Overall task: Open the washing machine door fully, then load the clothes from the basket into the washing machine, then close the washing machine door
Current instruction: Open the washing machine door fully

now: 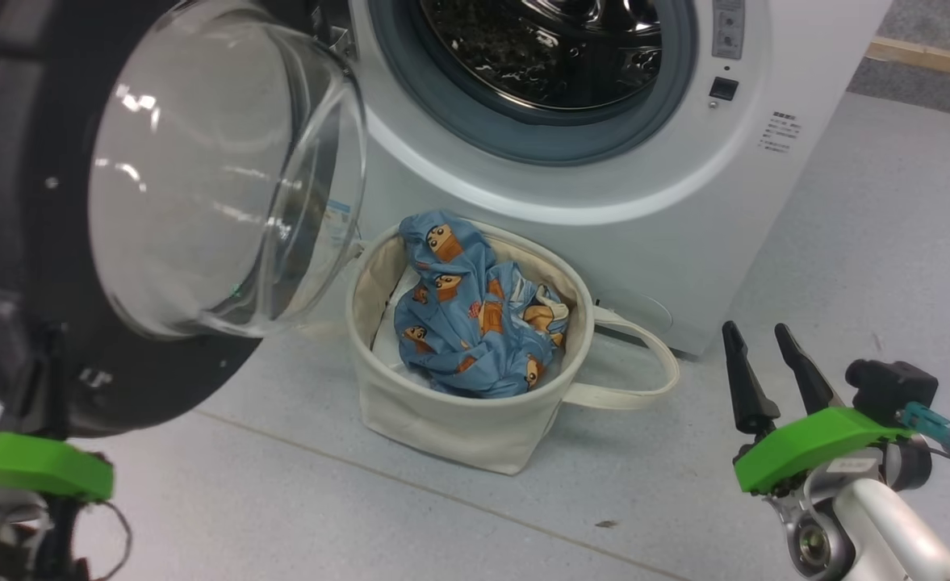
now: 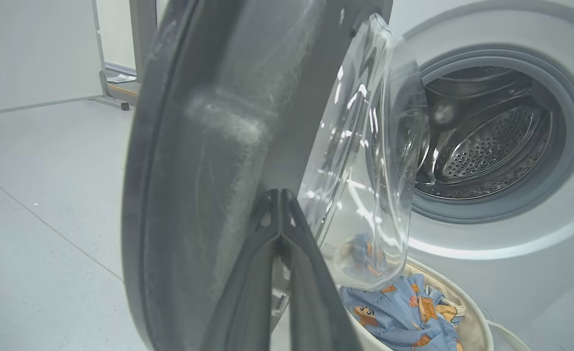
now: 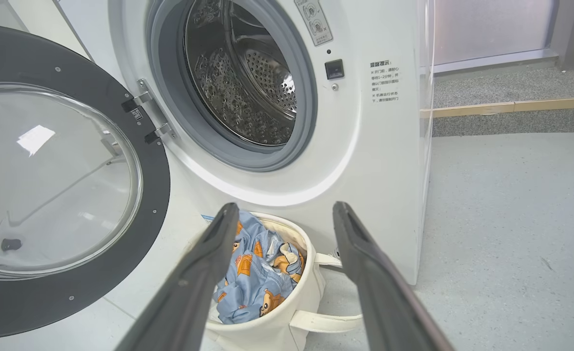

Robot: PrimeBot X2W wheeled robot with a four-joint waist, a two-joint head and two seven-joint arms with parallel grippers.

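Head view puts the washing machine door [image 1: 200, 186] at nine to ten o'clock, swung wide open, its glass bowl [image 1: 224, 161] bulging toward me out of the black rim. The washing machine [image 1: 604, 194] fills twelve to one o'clock, with its grey rubber ring [image 1: 523, 133] and steel drum [image 1: 539, 48] uncovered.

Straight below the opening, at six o'clock from it, the basket [image 1: 458, 428] stands on the floor [image 1: 281, 492] just in front of the machine's white front. The clothes [image 1: 475, 323] lie bunched inside it, blue with orange-brown faces, piled up to the rim on the far side. One strap handle [image 1: 636, 387] loops out flat on the floor toward three o'clock.

My right gripper [image 1: 755, 339] is at four o'clock, fingers spread wide apart and holding nothing, well clear of the basket. In the right wrist view those fingers frame the basket and clothes between them.

In the left wrist view my left gripper [image 2: 281, 204] has both fingers pressed together, nothing between them. Their tips lie against the door's dark inner face, just beside the edge of the glass at three o'clock. Whether they actually touch the door I cannot tell.
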